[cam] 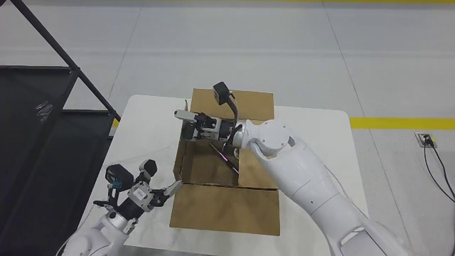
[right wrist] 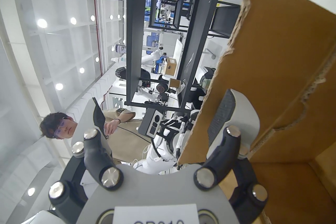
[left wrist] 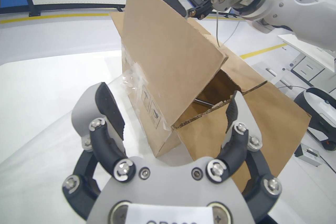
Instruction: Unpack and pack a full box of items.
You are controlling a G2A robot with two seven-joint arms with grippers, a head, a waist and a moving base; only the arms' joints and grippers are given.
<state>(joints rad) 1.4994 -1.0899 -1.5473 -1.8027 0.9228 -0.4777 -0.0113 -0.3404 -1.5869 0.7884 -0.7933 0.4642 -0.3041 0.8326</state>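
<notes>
Closest to my left wrist camera is the left gripper (left wrist: 170,96), its 2 fingers spread wide with nothing between the pads. It hangs low over the white table (cam: 146,139), just beside the near left corner of the box (left wrist: 147,114) and apart from it.

From the top view the cardboard box sits about mid-table with all 4 flaps open. The far flap (cam: 238,102) and the near flap (cam: 224,211) lie folded outward. The right flap (cam: 256,169) lies partly under the right arm, and the left flap (left wrist: 168,46) stands up, leaning a little. A strip of clear tape (left wrist: 132,75) hangs loose on the box wall that faces the left gripper. Inside I can make out 1 thin dark rod-like item (cam: 226,155) lying slantwise on the bottom; what it is I cannot tell.

The right gripper (cam: 185,116) is at the far left corner of the box, above the rim. Its jaws are released too, and set wide. In the right wrist view 1 finger (right wrist: 223,114) lies close against the face of a flap and the other is well clear of it. I cannot tell whether the pad touches the cardboard.
</notes>
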